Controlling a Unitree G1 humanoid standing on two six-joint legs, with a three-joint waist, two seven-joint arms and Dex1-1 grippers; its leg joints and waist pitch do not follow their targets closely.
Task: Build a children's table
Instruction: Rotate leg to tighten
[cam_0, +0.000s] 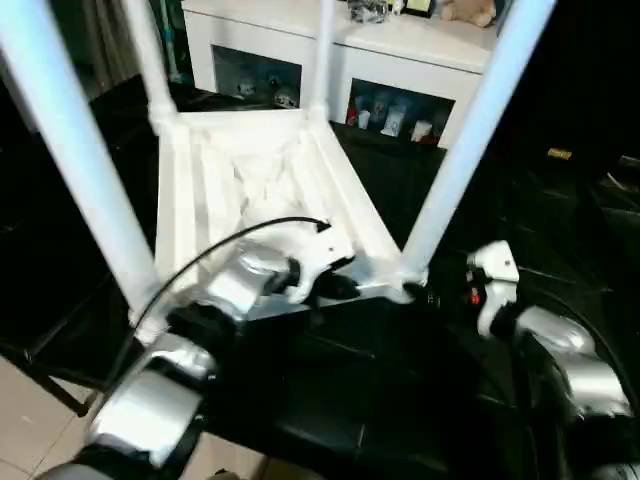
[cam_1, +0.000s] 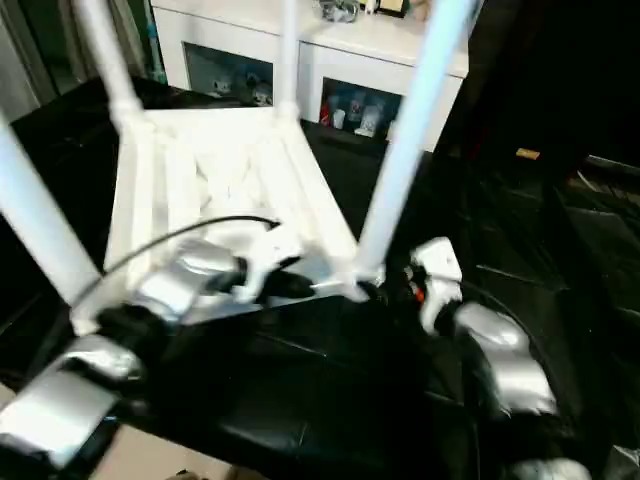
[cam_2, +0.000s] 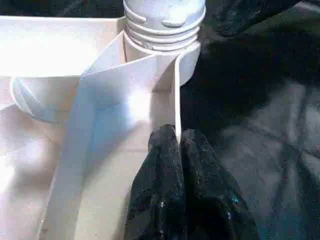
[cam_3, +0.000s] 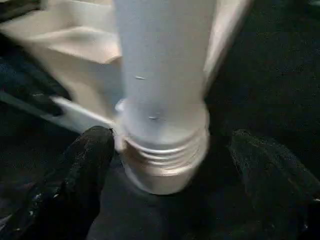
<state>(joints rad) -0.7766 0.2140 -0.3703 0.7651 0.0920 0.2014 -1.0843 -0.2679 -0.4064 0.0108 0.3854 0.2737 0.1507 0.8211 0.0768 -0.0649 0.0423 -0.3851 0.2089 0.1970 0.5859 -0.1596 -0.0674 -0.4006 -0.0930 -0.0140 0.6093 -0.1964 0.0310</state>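
The white tabletop (cam_0: 250, 190) lies upside down on a black surface (cam_0: 380, 400), ribbed underside up, with four white legs standing in its corner sockets; all four run out of the top of the head views, so their upper ends cannot be checked. The near-right leg (cam_0: 460, 150) rises from its socket (cam_3: 165, 160), where the left wrist view shows ridged thread rings (cam_2: 162, 30) exposed above the socket collar; how far it is seated cannot be judged. The near-left leg (cam_0: 70, 150), far-left leg (cam_0: 148, 55) and far-right leg (cam_0: 322, 50) stand at the other corners, their bases blurred. The left gripper (cam_2: 180, 145) is pinched on the thin upright rim wall (cam_2: 176, 100) of the tabletop just beside the near-right socket, its black fingers (cam_2: 160, 190) pressed together with the wall's edge between the tips. The right gripper (cam_3: 175, 150) sits at the base of the near-right leg with its fingers (cam_3: 85, 165) spread to either side of the threaded collar; one finger is at the collar's edge, but contact cannot be confirmed through the blur. A white cabinet (cam_0: 400, 70) with glass doors stands behind, its top cut off.
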